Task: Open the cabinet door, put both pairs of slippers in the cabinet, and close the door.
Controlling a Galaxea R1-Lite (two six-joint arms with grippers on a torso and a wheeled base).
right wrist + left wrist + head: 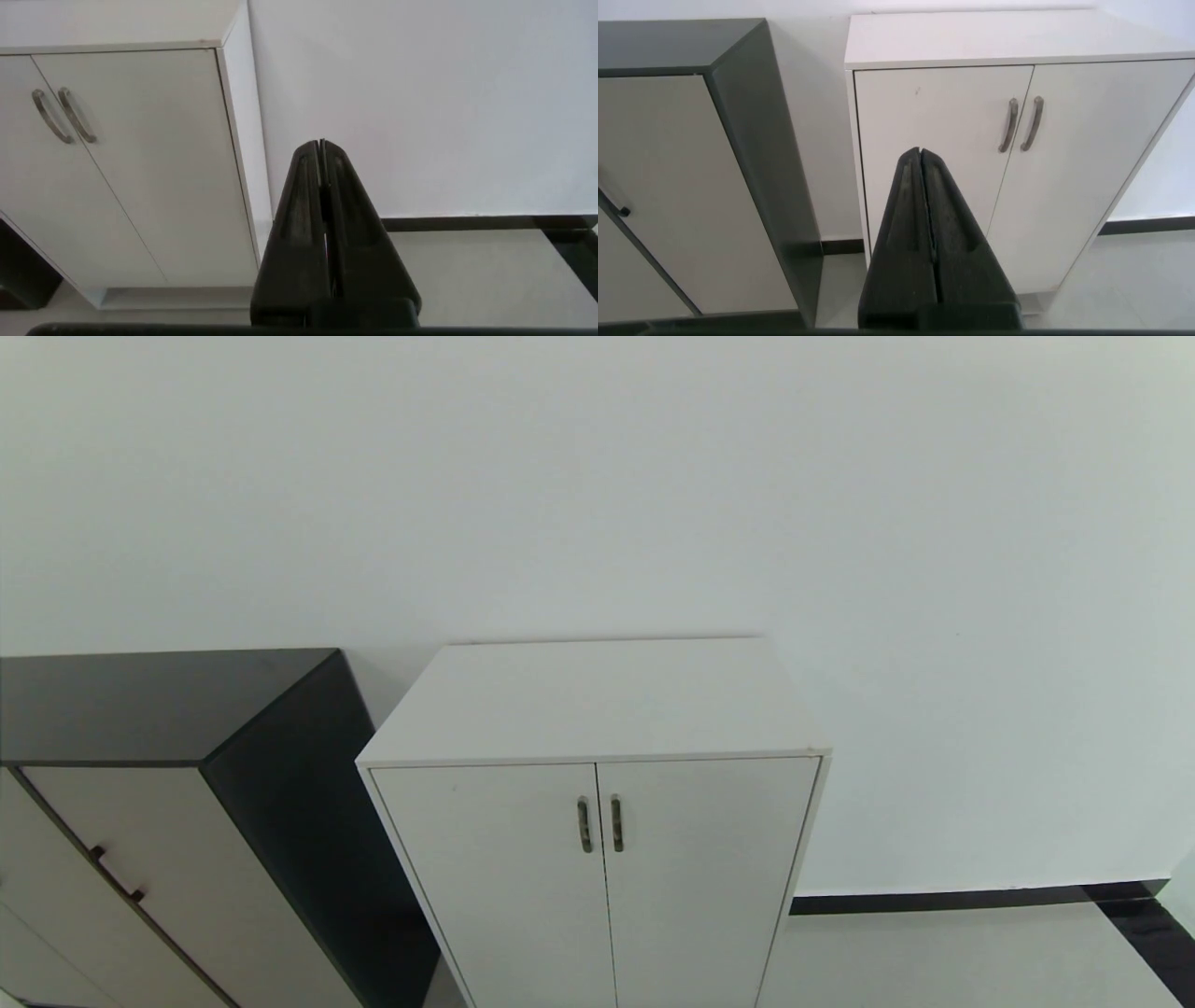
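White laminate fills my head view: the white cabinet (597, 705) stands against the wall (597, 476) with both doors (504, 877) closed. Their two metal handles (584, 824) sit side by side at the middle seam. Just beside it, on my left, stands a black-sided cabinet (289, 803) with pale fronts.

From my left wrist, my left claw (920, 157) is clenched on nothing, fingers pressed flat together. It points forward at the left door, apart from it, and both cabinets show beyond it.

From my right wrist, my right claw (322, 147) is likewise clenched and empty. It is aimed past the white cabinet's right edge at bare wall, with the handles off to my left. Here a black skirting strip (486, 224) meets the floor (486, 271).
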